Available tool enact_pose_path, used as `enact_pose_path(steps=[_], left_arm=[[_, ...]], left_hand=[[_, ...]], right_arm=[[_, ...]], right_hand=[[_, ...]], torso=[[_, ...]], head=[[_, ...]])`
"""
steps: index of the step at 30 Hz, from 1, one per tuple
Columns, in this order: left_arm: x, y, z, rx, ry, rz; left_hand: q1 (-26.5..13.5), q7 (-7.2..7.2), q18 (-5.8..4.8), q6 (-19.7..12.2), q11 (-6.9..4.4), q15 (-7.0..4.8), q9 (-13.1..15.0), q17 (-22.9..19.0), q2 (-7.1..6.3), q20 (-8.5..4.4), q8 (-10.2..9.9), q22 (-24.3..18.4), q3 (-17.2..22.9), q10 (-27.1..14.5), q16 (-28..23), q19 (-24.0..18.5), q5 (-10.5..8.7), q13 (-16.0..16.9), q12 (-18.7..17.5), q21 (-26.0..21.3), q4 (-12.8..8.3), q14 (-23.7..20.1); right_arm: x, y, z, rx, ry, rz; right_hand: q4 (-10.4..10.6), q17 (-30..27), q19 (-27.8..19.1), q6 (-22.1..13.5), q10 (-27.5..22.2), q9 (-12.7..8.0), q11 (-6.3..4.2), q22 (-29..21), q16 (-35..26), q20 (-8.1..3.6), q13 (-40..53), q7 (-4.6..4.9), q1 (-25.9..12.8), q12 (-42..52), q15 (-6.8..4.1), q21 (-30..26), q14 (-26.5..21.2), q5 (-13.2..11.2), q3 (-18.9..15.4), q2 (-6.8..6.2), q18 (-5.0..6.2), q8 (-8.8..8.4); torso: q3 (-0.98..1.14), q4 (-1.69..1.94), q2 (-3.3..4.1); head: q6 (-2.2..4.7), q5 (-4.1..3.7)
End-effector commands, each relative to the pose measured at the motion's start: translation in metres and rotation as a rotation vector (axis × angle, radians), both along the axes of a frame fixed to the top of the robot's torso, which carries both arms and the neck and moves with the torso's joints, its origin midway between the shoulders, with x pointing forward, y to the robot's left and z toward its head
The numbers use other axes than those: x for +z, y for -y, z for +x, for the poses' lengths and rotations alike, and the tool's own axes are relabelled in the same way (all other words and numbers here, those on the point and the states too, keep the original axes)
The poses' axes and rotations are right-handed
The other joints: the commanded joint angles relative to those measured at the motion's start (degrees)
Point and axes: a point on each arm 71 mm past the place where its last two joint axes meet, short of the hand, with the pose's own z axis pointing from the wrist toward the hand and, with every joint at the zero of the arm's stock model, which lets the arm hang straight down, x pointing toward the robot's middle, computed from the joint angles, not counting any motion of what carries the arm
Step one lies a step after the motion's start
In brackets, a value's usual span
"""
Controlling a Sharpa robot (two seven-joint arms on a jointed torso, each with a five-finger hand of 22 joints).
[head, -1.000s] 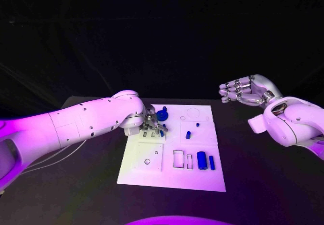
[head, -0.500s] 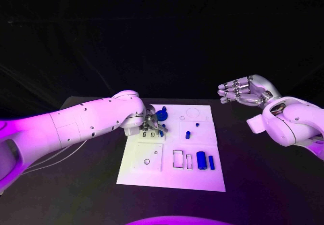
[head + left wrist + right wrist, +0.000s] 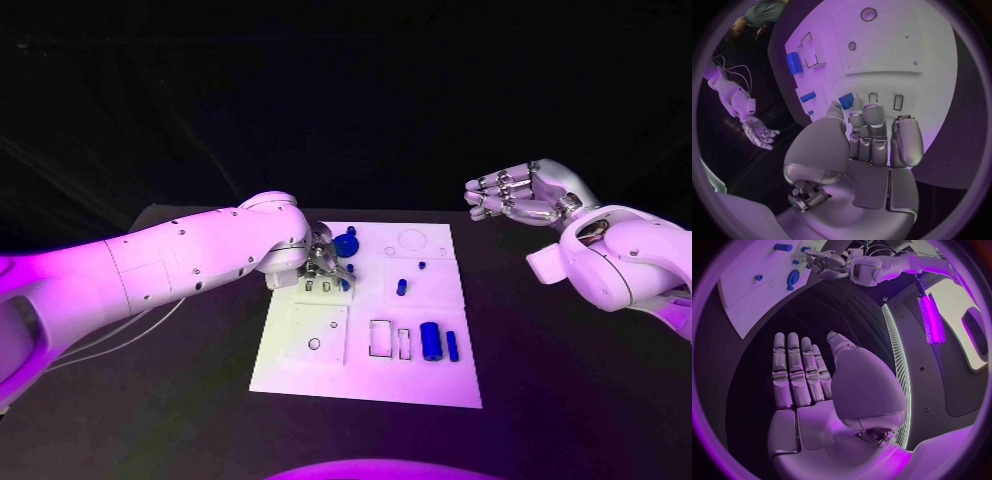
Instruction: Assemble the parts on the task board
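The left hand (image 3: 323, 267) pinches a small blue part (image 3: 846, 100) over the task board (image 3: 433, 380), near its slots; a tilt could jam it. The right hand (image 3: 516, 196) hovers empty, fingers apart

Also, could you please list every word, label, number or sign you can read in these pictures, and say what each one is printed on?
None: no word, number, label or brand can be read.
The task board carries outlines of slots and circles, no lettering.
The blue parts are plain.
The left hand, the right hand and both white arms show no legible marking.
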Motion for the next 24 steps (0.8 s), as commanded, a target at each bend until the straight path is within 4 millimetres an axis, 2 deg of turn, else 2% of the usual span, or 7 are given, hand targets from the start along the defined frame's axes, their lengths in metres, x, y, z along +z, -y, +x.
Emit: enact_pose_path(steps=[1,7,20,24], left_arm=[[-0.0002,0.0016,-0.0011,-0.013,-0.011,0.004],[-0.0001,0.0012,-0.0011,-0.007,-0.011,-0.004],[-0.0006,0.0028,-0.0002,-0.007,-0.014,-0.007],[-0.0006,0.0030,-0.0001,-0.006,-0.014,-0.008]], left_hand=[[1.72,-0.09,-0.99,-0.60,-0.09,-0.32,0.39,0.05,0.19,-0.09,0.47,0.23,0.72,0.20,-0.11,0.21,0.15,0.07,0.48,0.31,-0.39,-0.28],[4.07,-0.22,-1.00,-1.04,-0.20,-0.39,0.99,0.07,0.62,-0.08,0.84,0.37,2.13,0.16,-0.13,0.17,0.23,0.25,0.65,0.40,-0.88,-0.28],[4.57,-0.23,-1.03,-1.14,-0.22,-0.40,1.15,0.08,0.77,-0.08,0.93,0.53,2.58,0.19,-0.14,0.21,0.24,0.34,0.73,0.48,-0.87,-0.28],[5.78,-0.35,-1.03,-1.34,-0.32,-0.47,1.35,0.08,0.83,-0.09,1.00,0.56,3.47,0.10,-0.16,0.18,0.31,0.21,0.62,0.50,-1.23,-0.28]], right_arm=[[-0.0008,-0.0021,-0.0006,0.016,-0.010,0.000],[-0.0007,-0.0020,-0.0008,0.016,-0.009,0.000],[-0.0008,-0.0017,-0.0010,0.017,-0.011,-0.001],[-0.0008,-0.0014,-0.0010,0.018,-0.012,-0.001]], right_hand=[[0.07,-0.07,-0.43,-0.12,-0.50,-0.05,-0.01,-0.10,-0.14,-0.07,-0.07,0.17,-0.15,-0.16,-0.17,-0.26,-0.40,0.30,-0.29,0.45,0.87,-0.17],[0.05,-0.11,-0.46,-0.14,-0.49,-0.05,0.03,-0.17,-0.12,-0.05,-0.07,0.23,-0.13,-0.14,-0.16,-0.25,-0.40,0.40,-0.31,0.49,0.87,-0.16],[0.01,-0.16,-0.48,-0.16,-0.48,-0.05,0.05,-0.25,-0.11,-0.04,-0.06,0.28,-0.09,-0.11,-0.15,-0.23,-0.39,0.53,-0.31,0.55,0.88,-0.15],[0.01,-0.16,-0.48,-0.16,-0.48,-0.05,0.05,-0.25,-0.11,-0.04,-0.06,0.28,-0.09,-0.11,-0.15,-0.23,-0.39,0.53,-0.31,0.55,0.88,-0.15]], torso=[[0.01,0.01,-0.02],[0.07,-0.02,0.01],[0.08,0.03,-0.04],[0.08,0.04,0.01]], head=[[-0.10,0.01],[-0.15,0.05],[-0.21,0.12],[-0.19,0.08]])
